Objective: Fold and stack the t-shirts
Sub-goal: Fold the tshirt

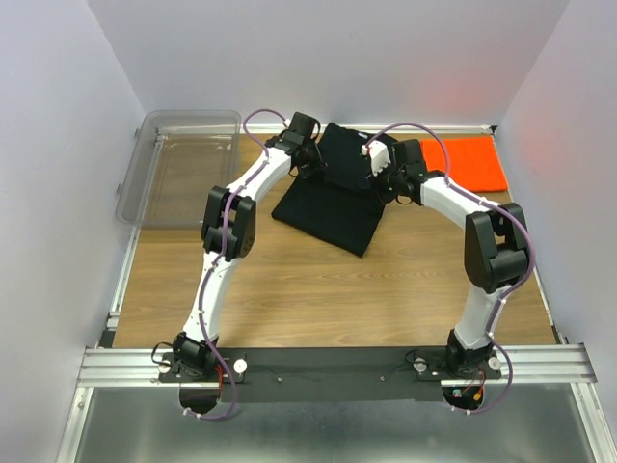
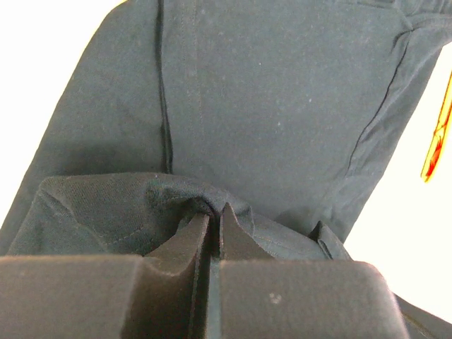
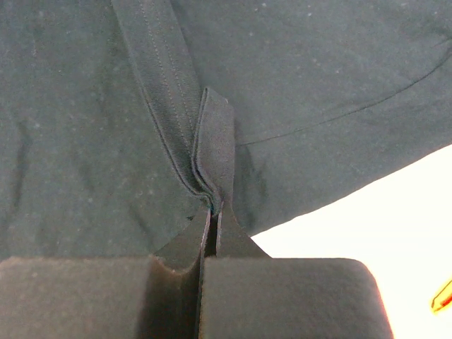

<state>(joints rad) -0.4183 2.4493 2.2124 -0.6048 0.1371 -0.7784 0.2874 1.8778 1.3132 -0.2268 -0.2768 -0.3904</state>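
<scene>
The black t-shirt [image 1: 333, 207] lies partly folded on the wooden table, its far part lifted between both arms. To the left of its middle my left gripper [image 1: 310, 159] is shut on a bunched fold of the black cloth [image 2: 176, 194]. To the right of the middle my right gripper [image 1: 384, 178] pinches a hem of the same shirt [image 3: 212, 152]. The orange t-shirt [image 1: 468, 162] lies folded flat at the far right; a sliver of the orange t-shirt [image 2: 438, 134] shows in the left wrist view.
A clear plastic bin [image 1: 183, 164] stands at the far left of the table [image 1: 318, 289]. White walls close the sides and back. A metal rail [image 1: 333, 365] runs along the near edge at the arm bases.
</scene>
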